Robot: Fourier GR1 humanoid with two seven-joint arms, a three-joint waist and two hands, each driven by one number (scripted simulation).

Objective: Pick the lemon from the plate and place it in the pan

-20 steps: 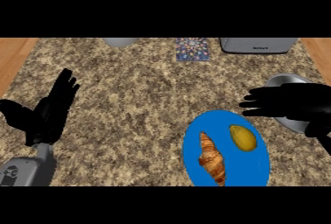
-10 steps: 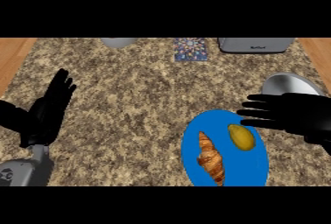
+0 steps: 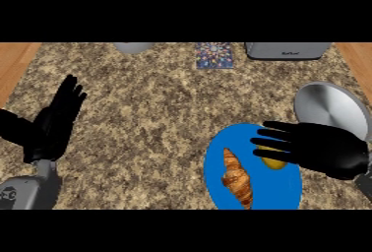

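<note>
Right hand (image 3: 320, 150) is moving down and left since the earlier frames: it was up over the pan (image 3: 333, 110), now it is hovering over the right half of the blue plate (image 3: 272, 189), leaving most of the pan uncovered. Fingers are extending straight toward the left of the frame, not curling round anything, so the hand is released, nothing grasped. Lemon (image 3: 271, 161) is sitting on the plate at lower right, showing just below the fingers and partly hidden by them; can't tell whether they are touching it. Croissant (image 3: 238, 178) is lying just left of the lemon, on the same plate, unchanged. Pan is sitting at the right edge, just above the plate. Left hand (image 3: 58, 118) is resting at the left edge, fingers up and relaxed, roughly the same spot as before.
</note>
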